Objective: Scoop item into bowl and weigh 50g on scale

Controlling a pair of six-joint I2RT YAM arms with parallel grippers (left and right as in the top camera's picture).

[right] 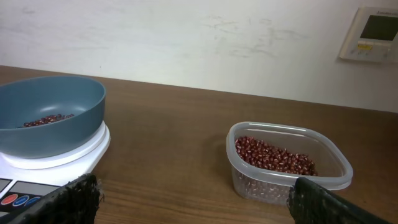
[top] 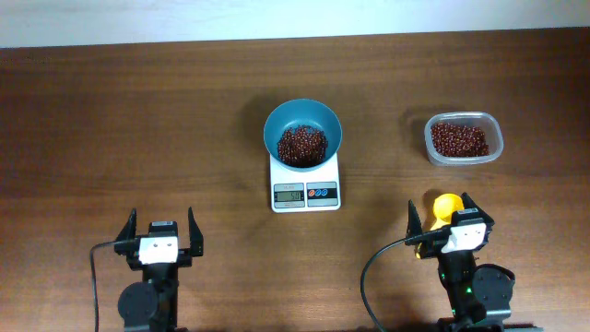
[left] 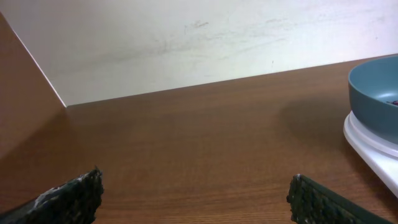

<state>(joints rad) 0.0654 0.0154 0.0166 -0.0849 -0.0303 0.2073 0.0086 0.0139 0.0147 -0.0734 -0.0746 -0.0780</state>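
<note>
On scale (top: 305,180): bowl (top: 277,129) upright, beans (top: 302,146) inside; display (top: 289,194) on near side.

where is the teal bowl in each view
Overhead: bowl at centre, sitting on the white scale.
Left wrist: bowl cut off at the right edge.
Right wrist: bowl at the left.
Shared landmark: the scale under the bowl, seen in all three.
</note>
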